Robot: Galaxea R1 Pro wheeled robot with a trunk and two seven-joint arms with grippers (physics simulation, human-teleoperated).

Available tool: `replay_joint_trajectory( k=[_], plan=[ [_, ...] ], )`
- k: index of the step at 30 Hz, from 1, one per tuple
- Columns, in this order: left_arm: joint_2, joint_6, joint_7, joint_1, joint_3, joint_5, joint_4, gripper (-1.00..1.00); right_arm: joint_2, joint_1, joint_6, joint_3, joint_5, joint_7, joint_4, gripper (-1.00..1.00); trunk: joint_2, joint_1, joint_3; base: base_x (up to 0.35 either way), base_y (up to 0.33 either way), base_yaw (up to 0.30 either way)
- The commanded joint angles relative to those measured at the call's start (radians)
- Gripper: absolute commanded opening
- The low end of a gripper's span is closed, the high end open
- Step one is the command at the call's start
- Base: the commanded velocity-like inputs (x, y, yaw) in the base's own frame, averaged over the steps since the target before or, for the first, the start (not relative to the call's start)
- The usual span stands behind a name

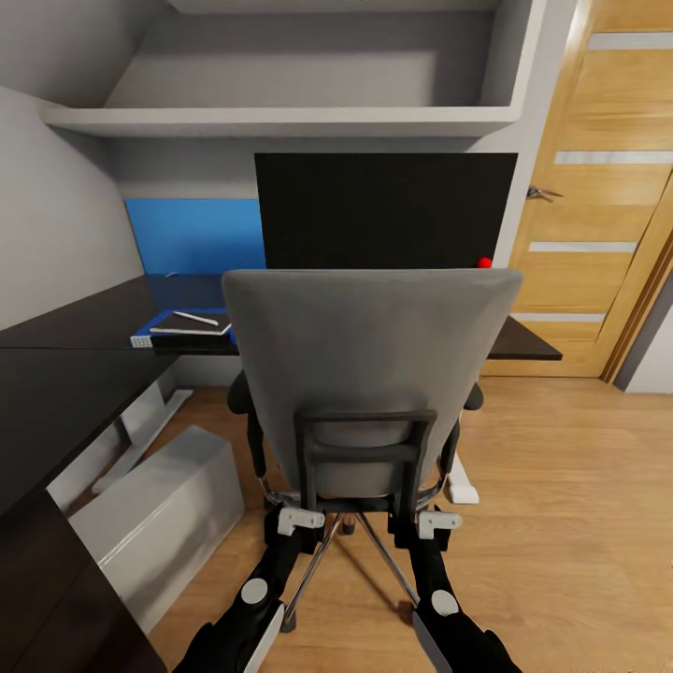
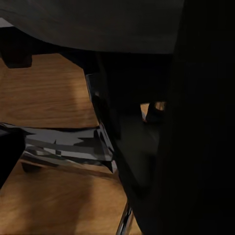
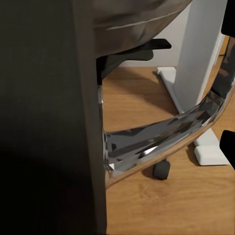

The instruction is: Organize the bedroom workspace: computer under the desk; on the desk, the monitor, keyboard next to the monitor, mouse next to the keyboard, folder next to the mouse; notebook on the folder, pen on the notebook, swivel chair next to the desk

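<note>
Both arms reach forward and low: the left tool (image 1: 301, 520) and right tool (image 1: 437, 522) press against the swivel chair (image 1: 369, 365) back frame, grip unclear, facing the desk (image 1: 65, 374).

I count one swivel chair (image 1: 374, 374), one monitor (image 1: 383, 210), one computer (image 1: 159, 519), one folder (image 1: 182, 329), one notebook (image 1: 187, 329), one pen (image 1: 194, 318), and my two grippers.

text: none legible | labels: none | wrist views: perhaps too dark
</note>
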Motion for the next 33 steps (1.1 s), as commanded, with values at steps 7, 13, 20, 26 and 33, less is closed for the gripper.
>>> replay_joint_trajectory(
  k=[7,13,20,26,33],
  plan=[
    [0.000,-0.002,0.011,-0.001,-0.001,-0.004,0.001,1.00,-0.002,-0.001,-0.005,0.004,-0.011,-0.010,0.001,1.00,0.000,0.000,-0.001,-0.206,0.000,0.000],
    [0.000,-0.003,0.011,0.000,-0.001,-0.004,0.001,1.00,-0.002,-0.001,-0.005,0.004,-0.010,-0.010,0.002,1.00,0.000,0.000,-0.001,-0.269,-0.013,0.000],
    [0.000,-0.003,0.011,0.000,-0.001,-0.004,0.001,1.00,-0.002,-0.001,-0.005,0.005,-0.011,-0.010,0.002,1.00,0.000,0.000,-0.001,-0.160,-0.062,0.000],
    [0.000,-0.003,0.011,0.000,-0.001,-0.004,0.001,1.00,-0.002,-0.001,-0.005,0.004,-0.011,-0.010,0.002,1.00,0.000,0.000,-0.001,-0.111,-0.069,0.000],
    [0.000,-0.003,0.012,0.000,-0.001,-0.004,0.001,1.00,-0.002,-0.001,-0.005,0.004,-0.011,-0.010,0.002,1.00,0.000,0.000,-0.001,-0.190,-0.091,0.000]
  ],
)
